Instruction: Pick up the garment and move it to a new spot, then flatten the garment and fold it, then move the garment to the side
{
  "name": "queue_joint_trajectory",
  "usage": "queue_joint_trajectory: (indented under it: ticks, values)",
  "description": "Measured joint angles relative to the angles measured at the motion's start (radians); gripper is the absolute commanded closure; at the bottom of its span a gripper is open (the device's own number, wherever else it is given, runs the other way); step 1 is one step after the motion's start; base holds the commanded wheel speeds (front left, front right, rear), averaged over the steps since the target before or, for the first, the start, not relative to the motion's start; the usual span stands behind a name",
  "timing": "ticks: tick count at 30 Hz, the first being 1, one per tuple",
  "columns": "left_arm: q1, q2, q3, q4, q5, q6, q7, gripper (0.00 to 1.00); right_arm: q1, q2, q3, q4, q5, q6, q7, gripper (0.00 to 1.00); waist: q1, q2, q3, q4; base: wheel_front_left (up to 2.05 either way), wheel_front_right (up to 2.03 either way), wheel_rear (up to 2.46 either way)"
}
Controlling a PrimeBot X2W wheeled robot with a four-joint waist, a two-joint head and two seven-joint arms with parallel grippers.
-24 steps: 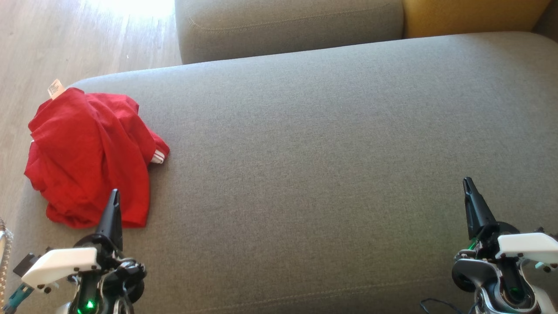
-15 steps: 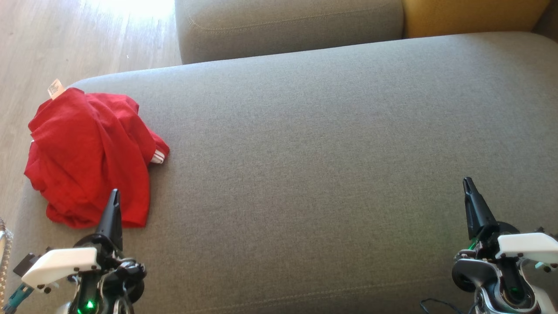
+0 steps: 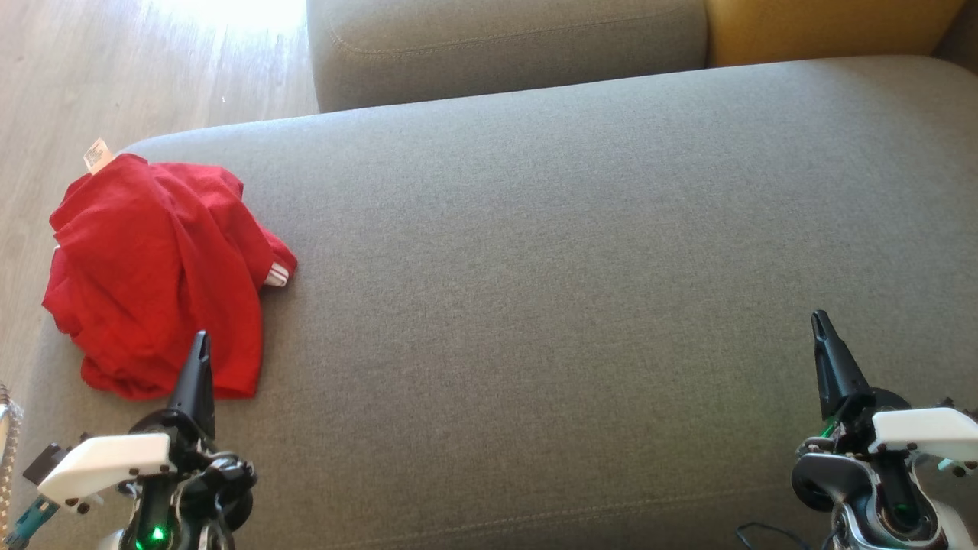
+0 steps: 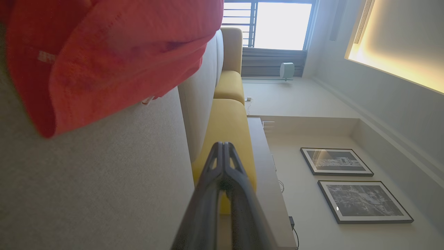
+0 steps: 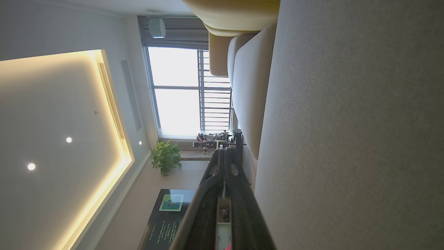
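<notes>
A crumpled red garment with a white tag lies at the left end of the grey sofa seat, partly over its edge. The same red cloth hangs across the upper left of the left wrist view. My left gripper is shut and empty, its tip just at the near edge of the garment. In the left wrist view its fingers are pressed together. My right gripper is shut and empty over the seat's right side, far from the garment; its fingers meet in the right wrist view.
A grey backrest cushion and a yellow cushion stand behind the seat. Wooden floor lies to the left, past the sofa's end. A wide bare stretch of seat lies between the two grippers.
</notes>
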Motion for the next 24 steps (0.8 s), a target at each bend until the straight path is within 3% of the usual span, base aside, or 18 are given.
queue_joint_trajectory:
  ticks: [15, 16, 24]
  values:
    - [0.0, 0.0, 0.0, 0.0, 0.0, 0.0, 0.0, 1.0, 0.0, 0.0, 0.0, 0.0, 0.0, 0.0, 0.0, 1.0, 0.0, 0.0, 0.0, 0.0, 0.0, 0.0, 0.0]
    - [0.002, 0.0, -0.001, 0.009, -0.001, 0.0, -0.002, 0.0, 0.001, 0.0, 0.002, 0.009, 0.0, 0.0, 0.0, 0.0, 0.0, 0.0, 0.0, 0.0, 0.0, 0.0, 0.0]
    - [0.071, -0.013, -0.006, 0.069, 0.0, 0.004, -0.013, 0.0, 0.057, 0.003, 0.011, 0.069, -0.002, 0.0, -0.007, 0.0, 0.0, 0.0, 0.001, 0.0, 0.0, 0.0, 0.0]
